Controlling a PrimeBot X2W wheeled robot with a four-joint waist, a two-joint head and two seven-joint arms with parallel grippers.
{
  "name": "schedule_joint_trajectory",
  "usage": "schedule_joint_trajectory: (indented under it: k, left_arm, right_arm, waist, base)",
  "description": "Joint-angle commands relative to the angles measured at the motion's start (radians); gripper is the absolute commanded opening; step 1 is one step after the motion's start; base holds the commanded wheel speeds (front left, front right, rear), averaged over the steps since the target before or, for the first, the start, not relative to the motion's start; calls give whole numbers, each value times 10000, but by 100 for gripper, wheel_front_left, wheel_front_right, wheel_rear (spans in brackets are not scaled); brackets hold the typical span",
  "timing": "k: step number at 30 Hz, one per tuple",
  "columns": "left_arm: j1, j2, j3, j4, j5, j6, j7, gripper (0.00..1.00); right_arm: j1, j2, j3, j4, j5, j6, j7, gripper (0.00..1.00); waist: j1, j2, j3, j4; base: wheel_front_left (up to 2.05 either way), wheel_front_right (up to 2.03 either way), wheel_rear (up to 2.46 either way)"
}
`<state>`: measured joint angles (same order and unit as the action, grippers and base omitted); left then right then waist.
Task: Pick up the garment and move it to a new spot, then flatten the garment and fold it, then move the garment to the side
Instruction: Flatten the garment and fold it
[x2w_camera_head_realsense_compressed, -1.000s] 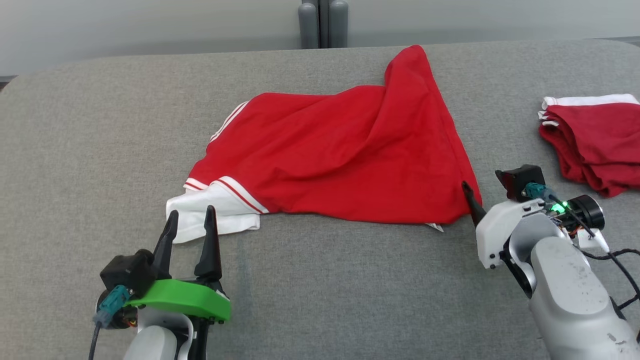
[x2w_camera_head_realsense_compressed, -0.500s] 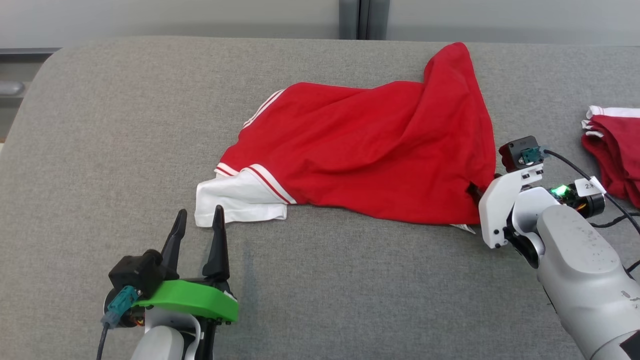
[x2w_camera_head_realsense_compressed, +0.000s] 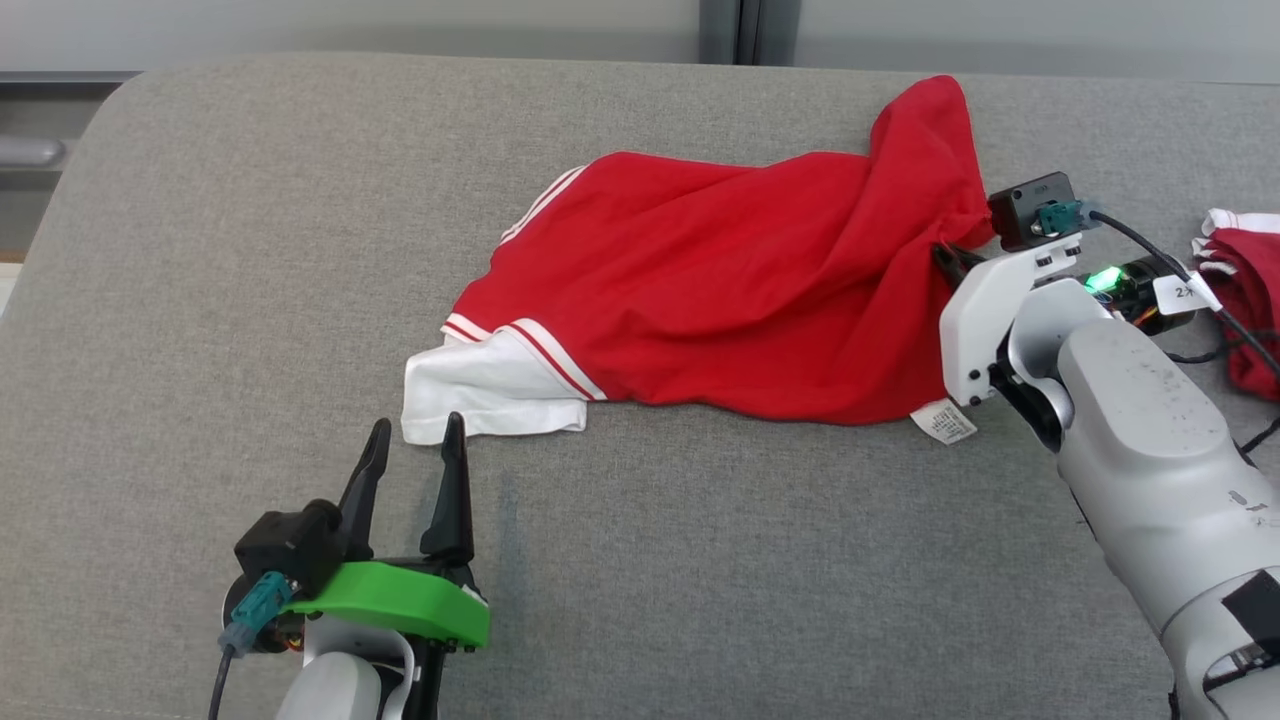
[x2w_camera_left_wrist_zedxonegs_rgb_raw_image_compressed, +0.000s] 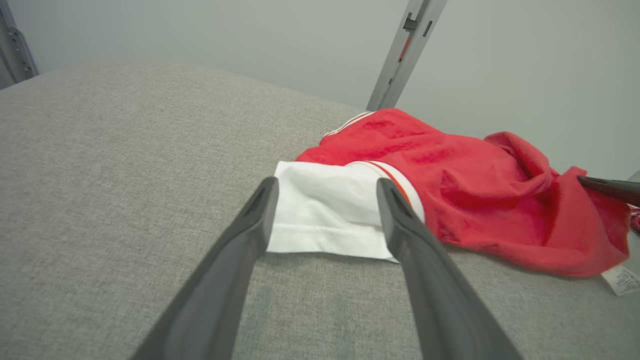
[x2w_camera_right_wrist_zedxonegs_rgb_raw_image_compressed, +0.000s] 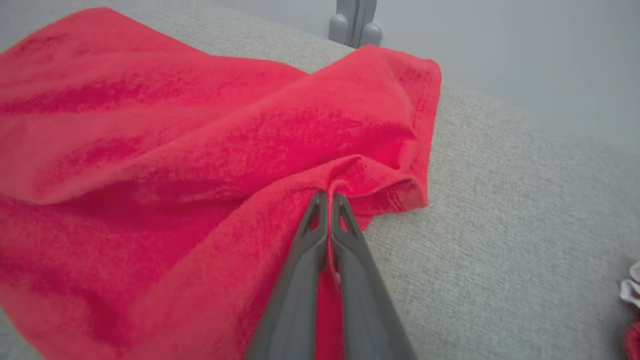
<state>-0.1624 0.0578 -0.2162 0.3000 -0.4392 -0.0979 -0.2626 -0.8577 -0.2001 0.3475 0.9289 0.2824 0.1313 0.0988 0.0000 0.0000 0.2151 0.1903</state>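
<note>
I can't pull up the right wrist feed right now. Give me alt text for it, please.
The right hand has its two dark grey fingers shut on a bunched fold of the crumpled red fabric garment, close to its hemmed edge. The garment lies on a grey woven-fabric tabletop that extends to the fingers' right.

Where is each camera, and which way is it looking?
Head view: on the robot's head, looking down at the red garment on the grey surface; open left jaws lower left, right arm at right.
Left wrist view: on the left wrist, looking along its open jaws at the garment's white end.
Right wrist view: on that wrist, looking along the right jaws, shut on the garment's red edge.
Shared: all three show the garment.
</note>
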Motion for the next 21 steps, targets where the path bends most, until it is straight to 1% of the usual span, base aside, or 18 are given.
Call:
schedule_joint_trajectory:
  k: [1,2,3,7,13,18,21]
  left_arm:
    - [-49,-1,-6,42,19,-69,-26,100]
    - [-80,-13,-32,68,23,-61,-26,100]
    - [-104,-20,-48,87,24,-71,-26,100]
    - [-159,-45,-130,108,-32,-101,-26,100]
    - [-97,-64,-260,-20,-121,-136,-26,100]
    - [-39,-61,-484,-176,-260,-22,-16,100]
    - [124,-58,-558,-244,-278,93,-16,100]
  right_arm:
    - [-152,61,-67,247,-146,-14,-194,3]
    - [-232,165,-71,463,-257,-13,-308,41]
    - [-294,253,-51,610,-353,-13,-434,100]
    - [-470,506,-40,1027,-521,-14,-1183,100]
    - [-364,414,-220,1169,-725,-14,-2661,100]
    - [161,174,-776,890,-668,-13,-3415,100]
    - [1029,-73,-1575,216,-813,-14,-3624,100]
  waist:
    - [0,0,14,-8]
    - [0,0,19,-12]
    - [0,0,20,-15]
    - [0,0,11,-85]
    - [0,0,-129,-433]
    - [0,0,-335,-782]
    - [0,0,-554,-1083]
  base:
    - [0,0,0]
    - [0,0,0]
    - [0,0,0]
    - [0,0,0]
    - [0,0,0]
    - [0,0,0]
    - [0,0,0]
